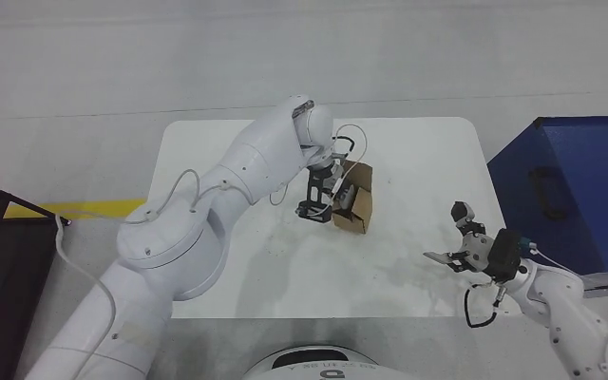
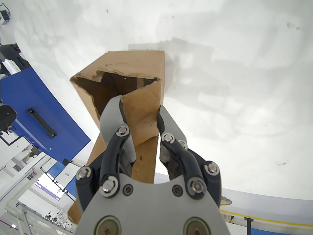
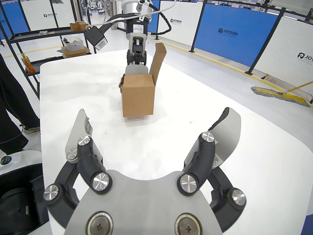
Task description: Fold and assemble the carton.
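Note:
A small brown carton [image 1: 354, 198] stands upright near the middle of the white table [image 1: 237, 161], its top open and one long flap [image 3: 157, 59] sticking up. My left gripper [image 2: 140, 110] comes down from above and is shut on a side flap of the carton [image 2: 139, 118], one finger inside the box and one outside. In the right wrist view the carton [image 3: 138, 96] shows its closed front face, lifted slightly at one bottom edge. My right gripper [image 3: 156, 123] is open with nothing in it, near the table's right front corner [image 1: 456, 242].
A blue bin [image 1: 556, 190] stands just off the table's right edge. A black shelf rack [image 3: 44, 40] with boxes is off the table's left side, and a person's legs [image 3: 14, 103] are by its near left corner. Bare table lies between the carton and my right gripper.

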{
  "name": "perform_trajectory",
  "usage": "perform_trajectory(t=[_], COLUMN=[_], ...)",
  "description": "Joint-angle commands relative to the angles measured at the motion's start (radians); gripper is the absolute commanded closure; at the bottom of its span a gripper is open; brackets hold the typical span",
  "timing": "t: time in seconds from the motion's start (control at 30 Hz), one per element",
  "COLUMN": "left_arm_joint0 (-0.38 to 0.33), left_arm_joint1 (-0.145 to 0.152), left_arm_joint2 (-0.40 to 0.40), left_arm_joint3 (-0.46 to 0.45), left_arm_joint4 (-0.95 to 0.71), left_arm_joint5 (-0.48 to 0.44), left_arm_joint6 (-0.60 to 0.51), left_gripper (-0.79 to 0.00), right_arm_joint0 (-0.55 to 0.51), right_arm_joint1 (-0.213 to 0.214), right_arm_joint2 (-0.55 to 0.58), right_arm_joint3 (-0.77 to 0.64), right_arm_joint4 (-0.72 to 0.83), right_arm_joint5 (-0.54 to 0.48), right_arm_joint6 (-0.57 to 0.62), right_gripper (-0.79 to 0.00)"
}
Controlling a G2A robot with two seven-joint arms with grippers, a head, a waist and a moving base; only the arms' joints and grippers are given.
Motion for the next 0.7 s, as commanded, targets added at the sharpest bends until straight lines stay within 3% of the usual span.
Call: perform_trajectory(t=[0.0,0.1,0.2,0.3,0.5,0.67], left_arm_joint0=[-0.004,-0.011,-0.019,-0.026,-0.014,0.013], left_arm_joint1=[0.006,0.019,0.037,0.061,0.113,0.135], left_arm_joint2=[-0.003,-0.016,-0.031,-0.052,-0.062,-0.052], left_arm_joint3=[-0.013,-0.028,-0.032,-0.028,-0.039,-0.111], left_arm_joint4=[-0.004,-0.026,-0.047,-0.073,-0.067,-0.043], left_arm_joint5=[-0.015,-0.015,-0.002,0.019,0.028,0.004], left_arm_joint6=[-0.005,-0.004,0.010,0.019,0.030,-0.003], left_gripper=[-0.785,-0.785,-0.785,-0.785,-0.785,-0.785], right_arm_joint0=[0.007,0.015,0.024,0.035,0.056,0.068], right_arm_joint1=[-0.001,-0.003,-0.004,-0.005,-0.007,-0.008], right_arm_joint2=[-0.004,-0.009,-0.014,-0.019,-0.023,-0.024], right_arm_joint3=[-0.001,-0.003,-0.003,-0.003,-0.005,-0.015], right_arm_joint4=[-0.003,-0.006,-0.010,-0.011,-0.006,0.002], right_arm_joint5=[0.001,-0.001,-0.009,-0.016,-0.034,-0.045], right_arm_joint6=[0.006,0.013,0.022,0.032,0.053,0.081], right_gripper=[-0.785,-0.785,-0.662,-0.625,-0.622,-0.613])
